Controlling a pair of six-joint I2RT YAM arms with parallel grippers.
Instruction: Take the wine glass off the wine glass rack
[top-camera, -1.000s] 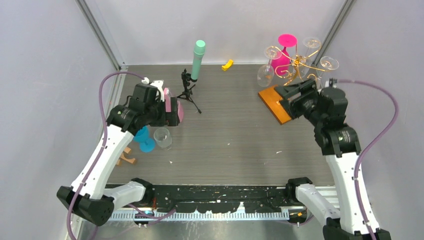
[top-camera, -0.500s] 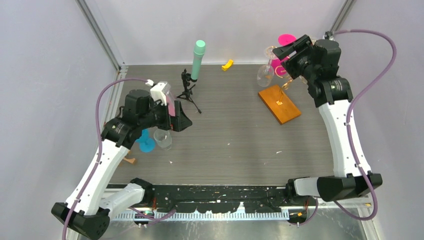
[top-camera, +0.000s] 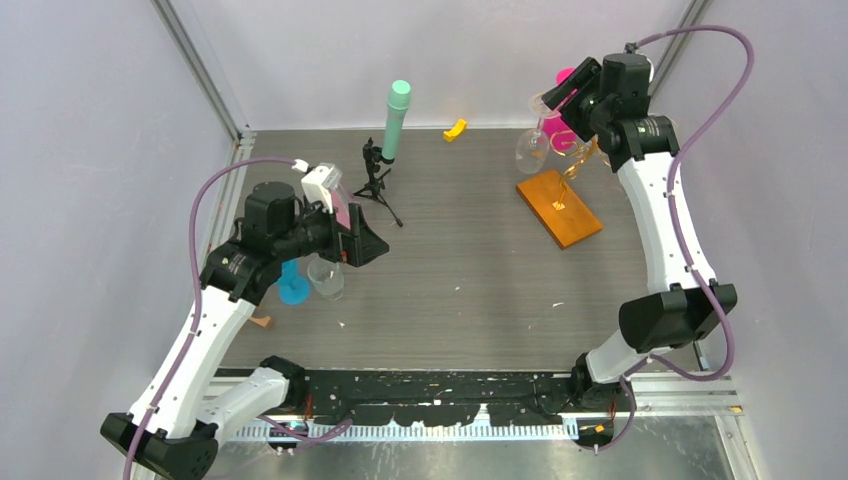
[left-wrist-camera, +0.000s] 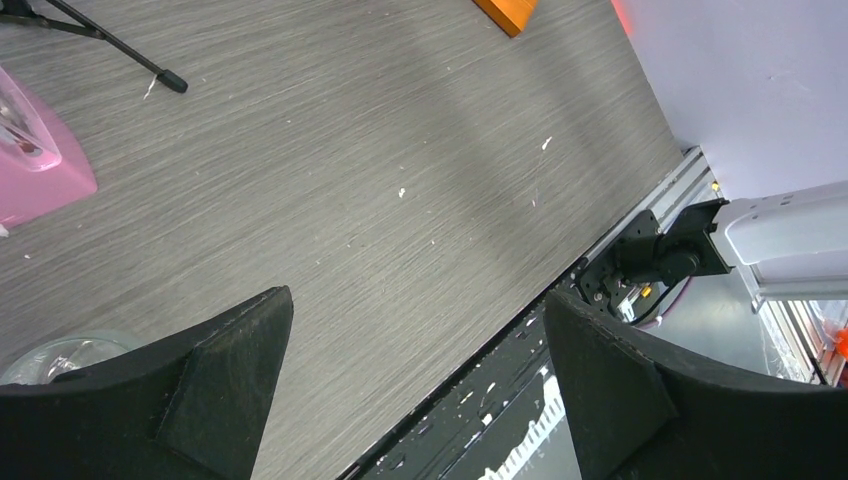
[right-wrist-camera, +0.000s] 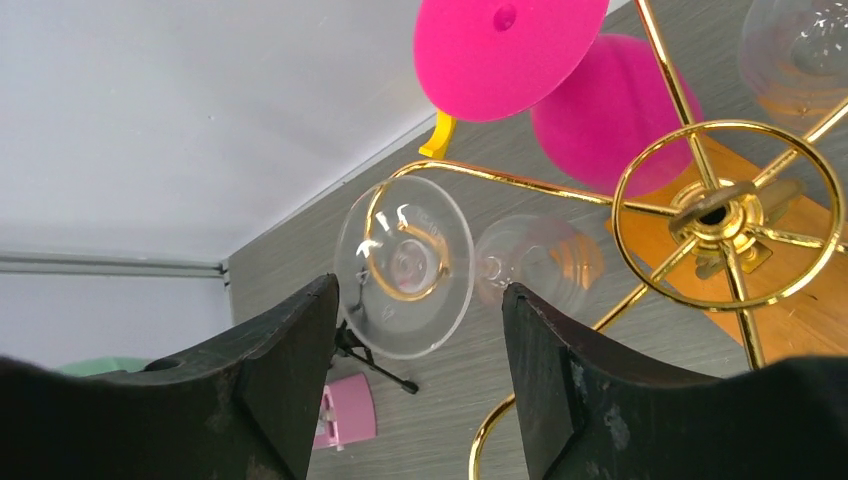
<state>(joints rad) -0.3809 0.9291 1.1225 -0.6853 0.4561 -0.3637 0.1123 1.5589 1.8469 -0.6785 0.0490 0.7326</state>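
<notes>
nothing is off yet: the wine glass (right-wrist-camera: 460, 262) hangs upside down on the wine glass rack (right-wrist-camera: 712, 212), just below the spread, empty right end effector (right-wrist-camera: 418, 290). gripping and lifting remain. the left end effector (left-wrist-camera: 418, 300) gapes empty above the bench (left-wrist-camera: 400, 120).

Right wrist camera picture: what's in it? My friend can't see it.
Seen between the open jaws of the right gripper, a clear wine glass hangs upside down from the gold wine glass rack. A pink glass hangs beside it, and the orange wooden base lies below.
</notes>
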